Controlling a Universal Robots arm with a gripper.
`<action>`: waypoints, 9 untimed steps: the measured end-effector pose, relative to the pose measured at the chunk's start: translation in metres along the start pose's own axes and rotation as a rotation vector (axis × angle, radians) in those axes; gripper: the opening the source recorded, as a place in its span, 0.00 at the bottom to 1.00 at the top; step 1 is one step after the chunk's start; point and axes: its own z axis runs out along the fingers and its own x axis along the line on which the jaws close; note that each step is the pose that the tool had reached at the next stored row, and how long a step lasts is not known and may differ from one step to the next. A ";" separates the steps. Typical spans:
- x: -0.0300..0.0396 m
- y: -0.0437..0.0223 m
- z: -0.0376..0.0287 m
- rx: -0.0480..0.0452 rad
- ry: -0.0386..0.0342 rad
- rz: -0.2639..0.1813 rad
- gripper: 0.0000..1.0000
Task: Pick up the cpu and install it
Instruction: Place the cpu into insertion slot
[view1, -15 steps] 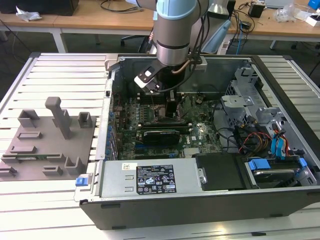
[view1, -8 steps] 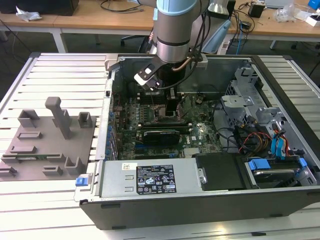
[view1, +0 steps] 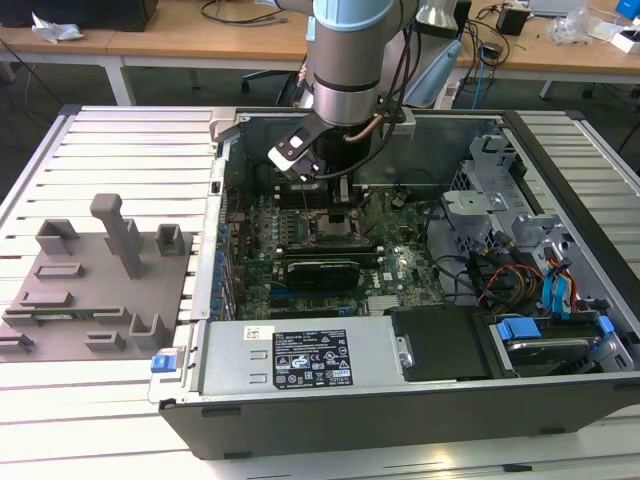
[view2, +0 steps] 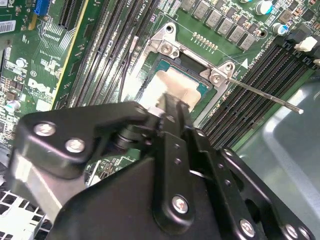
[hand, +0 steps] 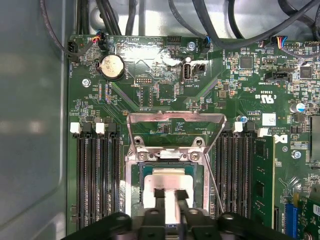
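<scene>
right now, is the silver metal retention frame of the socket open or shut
Open: the silver metal frame is swung back, leaving the pale square cpu uncovered.

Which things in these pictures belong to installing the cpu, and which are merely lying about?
Belonging to the job: the cpu, at the open socket; the gripper over it; the raised socket plate.
Lying about: the coin battery; the memory slots; the long black card; the grey fixture tray.
</scene>
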 end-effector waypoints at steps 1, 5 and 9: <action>0.0000 0.0000 0.0000 0.0000 0.0000 0.000 0.17; 0.0000 0.0000 0.0000 0.0000 -0.0002 0.000 0.11; 0.0000 0.0000 0.0000 0.0000 -0.0003 0.000 0.11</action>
